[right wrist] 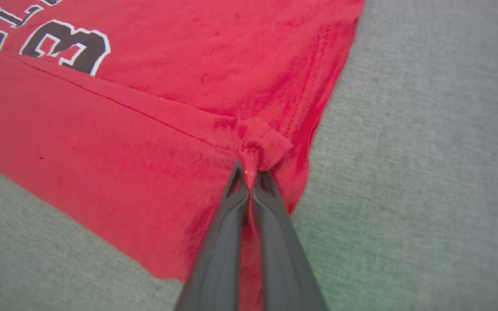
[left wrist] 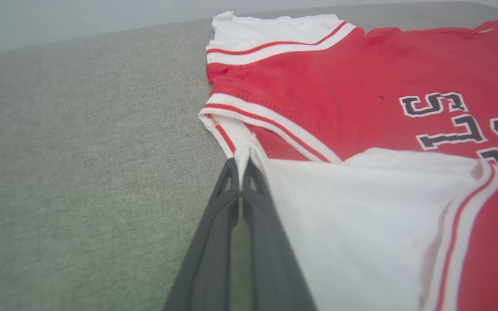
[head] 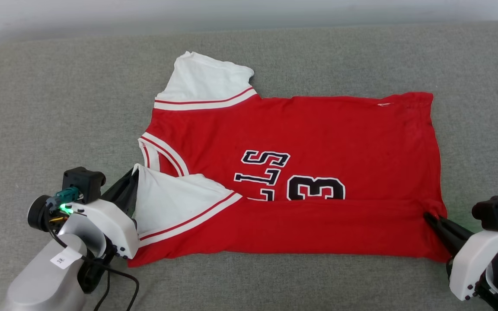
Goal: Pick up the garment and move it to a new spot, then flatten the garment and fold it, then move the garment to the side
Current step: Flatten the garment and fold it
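The garment (head: 309,129) is a red jersey with white sleeves and black lettering, lying sideways on the grey surface, collar to the left. Its near long edge is folded up over the body, covering the lower part of the lettering. My left gripper (head: 131,178) is shut on the tip of the near white sleeve (left wrist: 361,207), its fingers (left wrist: 257,203) pinching the cloth beside the collar (left wrist: 270,125). My right gripper (head: 429,216) is shut on a pinch of the red hem corner (right wrist: 260,144) at the folded edge's right end.
A grey fabric surface (head: 59,112) spreads all round the garment, with bare room to the left, right and front. A pale wall (head: 102,13) runs along the back edge. A black cable (head: 119,276) hangs from my left arm.
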Controlling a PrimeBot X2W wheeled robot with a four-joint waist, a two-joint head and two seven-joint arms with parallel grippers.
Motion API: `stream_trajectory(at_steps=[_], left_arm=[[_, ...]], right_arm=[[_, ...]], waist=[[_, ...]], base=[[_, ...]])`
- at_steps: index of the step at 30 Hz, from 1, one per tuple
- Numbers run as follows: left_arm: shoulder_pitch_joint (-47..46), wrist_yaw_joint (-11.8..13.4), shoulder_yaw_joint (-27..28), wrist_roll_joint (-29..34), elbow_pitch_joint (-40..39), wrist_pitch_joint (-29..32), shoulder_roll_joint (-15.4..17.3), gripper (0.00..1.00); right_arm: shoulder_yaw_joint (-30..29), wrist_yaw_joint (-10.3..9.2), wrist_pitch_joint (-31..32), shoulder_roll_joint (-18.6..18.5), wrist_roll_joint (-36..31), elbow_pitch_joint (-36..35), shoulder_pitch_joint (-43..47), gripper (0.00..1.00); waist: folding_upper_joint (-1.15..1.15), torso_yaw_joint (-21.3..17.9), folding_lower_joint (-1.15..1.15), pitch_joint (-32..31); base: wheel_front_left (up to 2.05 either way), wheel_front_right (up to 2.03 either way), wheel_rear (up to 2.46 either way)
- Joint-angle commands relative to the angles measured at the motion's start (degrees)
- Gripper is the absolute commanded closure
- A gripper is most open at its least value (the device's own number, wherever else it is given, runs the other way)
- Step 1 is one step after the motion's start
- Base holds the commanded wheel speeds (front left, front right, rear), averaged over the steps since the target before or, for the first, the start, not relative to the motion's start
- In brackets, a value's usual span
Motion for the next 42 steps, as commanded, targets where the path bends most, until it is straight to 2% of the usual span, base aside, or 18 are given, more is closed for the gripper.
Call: stream_trajectory(at_steps=[1,12,13,14,15,20,25,29,31,34,36,41,42], left_arm=[[-1.8,-0.8,-0.6,0.7,3.2,-0.7,-1.0,1.0],[-3.5,-2.9,-3.6,-0.5,15.4,-2.2,-4.8,1.0],[-3.7,-3.0,-3.7,-0.6,16.5,-2.6,-4.9,0.55],[-4.0,-3.0,-3.8,-0.4,16.9,-2.9,-4.9,0.0],[-4.3,-2.9,-3.7,-0.4,17.0,-3.0,-4.8,0.0],[-5.7,-3.1,-3.4,0.0,16.3,-3.3,-3.6,0.0],[-7.5,-3.1,-3.7,1.6,12.6,-3.5,-0.9,0.0],[-9.7,-3.1,-4.7,2.4,8.6,-0.9,1.0,0.0],[-10.5,-3.1,-5.3,1.1,6.2,2.8,1.9,0.0],[-10.9,-3.1,-8.1,-2.9,1.8,13.1,3.4,0.0],[-12.5,-3.0,-9.5,-4.4,-1.2,18.5,5.5,0.0],[-13.2,-3.1,-12.4,-11.0,-6.7,31.4,7.9,0.0],[-13.3,-3.1,-13.5,-14.5,-7.8,36.7,8.4,0.0]], right_arm=[[0.9,-0.08,-0.1,0.6,0.3,1.3,-1.7,1.0],[4.5,-0.07,-1.2,1.7,1.1,6.1,-4.3,1.0],[4.5,-0.07,-1.6,1.6,1.7,6.4,-4.3,0.82],[4.4,-0.07,-1.9,1.4,1.7,6.4,-4.2,0.42],[4.3,-0.07,-2.3,1.1,1.6,6.3,-4.1,0.0],[3.1,-0.07,-3.7,0.4,1.2,5.9,-3.1,0.0],[1.5,-0.07,-4.7,0.1,0.5,4.8,-1.5,0.0],[0.3,-0.07,-5.1,0.3,0.0,4.0,-0.2,0.0],[0.0,-0.07,-5.0,0.4,-0.3,3.8,0.5,0.0],[-0.4,-0.07,-4.6,0.6,-0.6,3.5,1.1,0.0],[-0.5,-0.07,-4.4,0.8,-0.8,3.2,1.4,0.0],[-0.6,-0.07,-4.0,1.5,-1.2,2.9,1.6,0.0],[-0.4,-0.07,-3.6,1.7,-1.3,2.7,1.6,0.0]], waist=[[0.0,-0.3,-0.01,1.3],[0.0,-0.2,-0.01,0.9],[0.0,0.0,-0.01,0.3],[0.0,0.1,-0.01,-0.2],[0.0,0.3,-0.01,-0.7],[0.0,1.1,-0.01,-2.9],[0.0,2.3,-0.01,-5.1],[0.0,3.3,-0.01,-6.5],[0.0,3.7,-0.01,-7.2],[0.0,4.2,-0.01,-8.0],[0.0,4.3,-0.01,-8.4],[0.0,4.3,-0.01,-8.9],[0.0,4.2,-0.01,-8.9]], base=[[0.0,0.0,0.0],[0.0,0.0,0.0],[0.0,0.0,0.0],[0.0,0.0,0.0],[0.0,0.0,0.0],[0.0,0.0,0.0],[0.0,0.0,0.0],[0.0,0.0,0.0],[0.0,0.0,0.0],[0.0,0.0,0.0],[0.0,0.0,0.0],[0.0,0.0,0.0],[0.0,0.0,0.0]])
